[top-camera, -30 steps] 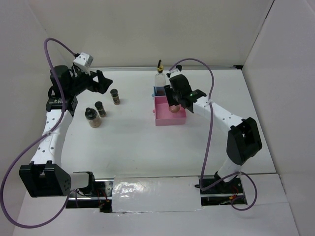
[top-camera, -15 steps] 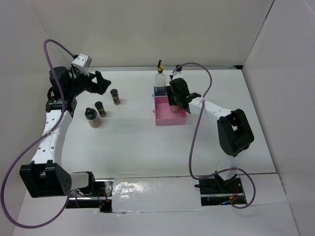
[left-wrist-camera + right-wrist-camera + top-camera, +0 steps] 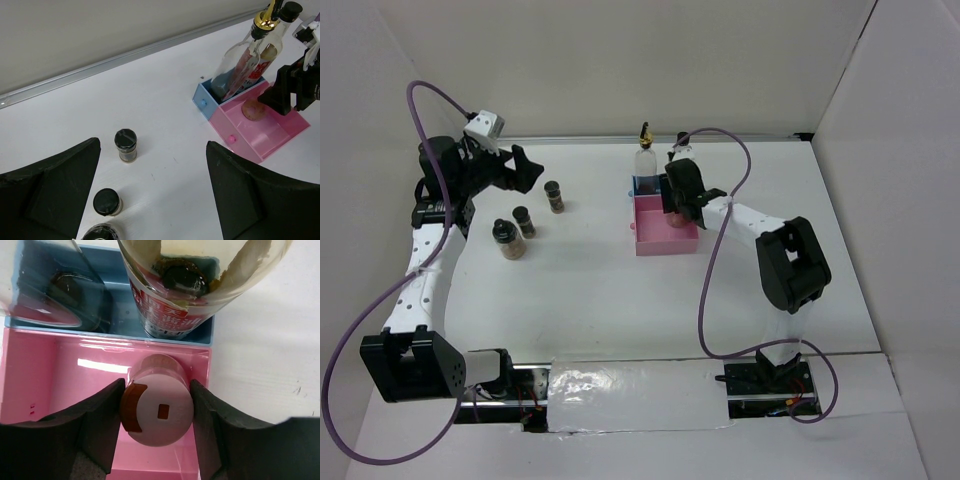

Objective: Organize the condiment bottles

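Observation:
My right gripper (image 3: 157, 416) is opening around the small pink-capped jar (image 3: 159, 402), which stands upright in the far right corner of the pink tray (image 3: 55, 375). Two tall clear bottles stand in the blue tray (image 3: 116, 302) behind it: the red-labelled, black-capped one (image 3: 172, 310) and the yellow-black pourer one (image 3: 239, 62). Three dark-lidded spice jars (image 3: 554, 196) (image 3: 524, 221) (image 3: 506, 240) stand loose on the left of the table. My left gripper (image 3: 525, 168) hovers wide open above and beside them, holding nothing.
The pink tray (image 3: 655, 242) and blue tray (image 3: 642, 186) sit together at the back centre of the white table. White walls close the table at the back and both sides. A purple cable (image 3: 715, 135) loops over the right arm.
The right arm has folded in and the gripper has sunk with the pink-capped jar into the pink tray. The left gripper has barely shifted.

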